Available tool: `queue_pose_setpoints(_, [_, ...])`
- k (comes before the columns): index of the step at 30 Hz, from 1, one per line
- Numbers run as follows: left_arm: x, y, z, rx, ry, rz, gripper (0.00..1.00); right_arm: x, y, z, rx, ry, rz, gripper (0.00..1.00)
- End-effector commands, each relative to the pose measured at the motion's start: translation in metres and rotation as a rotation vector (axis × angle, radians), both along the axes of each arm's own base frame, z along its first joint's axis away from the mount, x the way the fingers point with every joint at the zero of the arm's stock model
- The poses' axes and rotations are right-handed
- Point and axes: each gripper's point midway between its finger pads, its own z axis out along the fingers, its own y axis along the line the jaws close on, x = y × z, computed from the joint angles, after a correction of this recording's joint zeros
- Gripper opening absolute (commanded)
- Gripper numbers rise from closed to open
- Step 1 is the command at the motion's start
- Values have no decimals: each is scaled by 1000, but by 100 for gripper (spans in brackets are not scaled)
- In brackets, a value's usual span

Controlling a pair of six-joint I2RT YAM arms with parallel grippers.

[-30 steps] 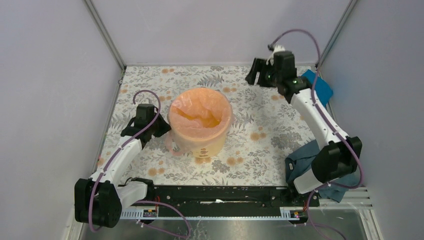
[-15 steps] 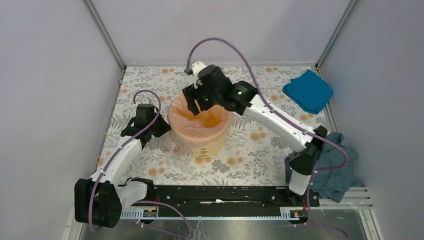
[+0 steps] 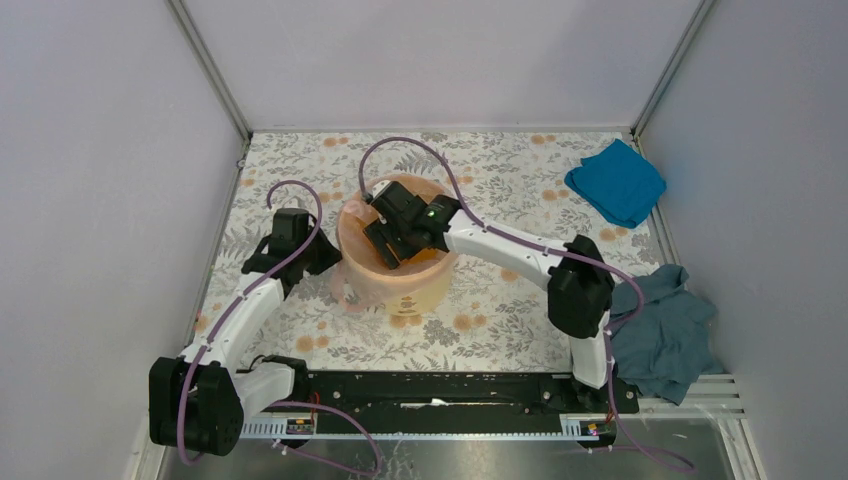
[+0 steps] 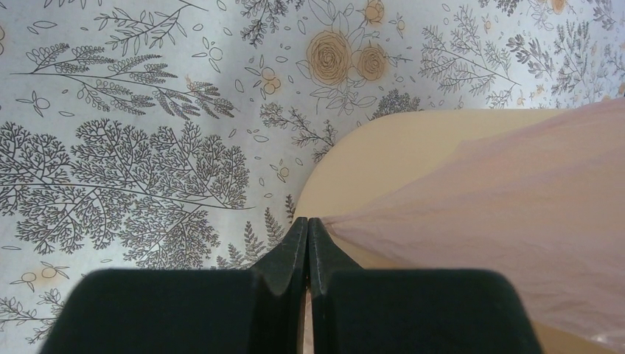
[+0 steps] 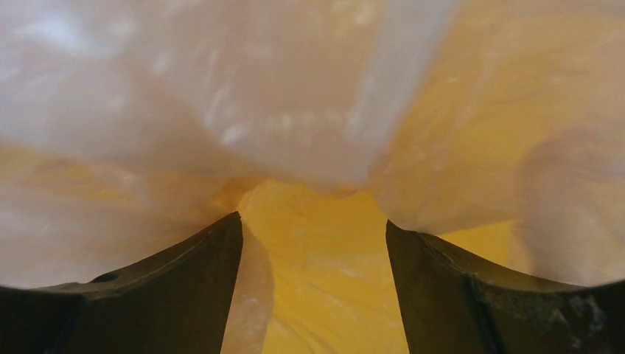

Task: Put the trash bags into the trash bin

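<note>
The yellow-orange trash bin (image 3: 428,291) stands left of the table's middle. The pale pink trash bag (image 3: 351,286) lines it and drapes over its rim. My left gripper (image 3: 322,256) is at the bin's left side. In the left wrist view it (image 4: 308,223) is shut on the bag's film (image 4: 501,199), which stretches right across the bin's wall (image 4: 398,147). My right gripper (image 3: 386,246) reaches down inside the bin. In the right wrist view it (image 5: 313,225) is open and holds nothing, with bag film (image 5: 295,96) all around and yellow showing through below.
A bright blue folded cloth (image 3: 617,182) lies at the back right. A dark teal cloth (image 3: 665,330) lies at the front right beside the right arm's base. Enclosure walls stand on the left, back and right. The table has a floral cover (image 3: 520,270).
My right arm has swung from the back right corner to over the bin and then down into it. The left arm has not moved.
</note>
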Motion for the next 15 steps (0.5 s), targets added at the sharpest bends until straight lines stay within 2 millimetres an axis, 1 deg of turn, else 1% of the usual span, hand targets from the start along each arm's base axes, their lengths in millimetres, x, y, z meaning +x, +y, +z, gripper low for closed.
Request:
queue_pose_setpoints(1, [5,0,9,2,-56,-6,3,11,24,-24,58,-18,-39,79])
queue_pose_setpoints(4, [4,1,8,4,-55,-5,3,15,38,-37,107,-3,-57,83])
queue_pose_setpoints(7, [1,1,5,-1,-51,-3,3,17,44,-52,126,6,-79,85])
queue_pose_setpoints(10, [-2,0,3,-4,-50,-4,3,20,40,-70,109,-1,-109,89])
queue_pose_setpoints(15, [-2,1,4,0,-55,-6,3,24,33,-90,91,-25,-129,94])
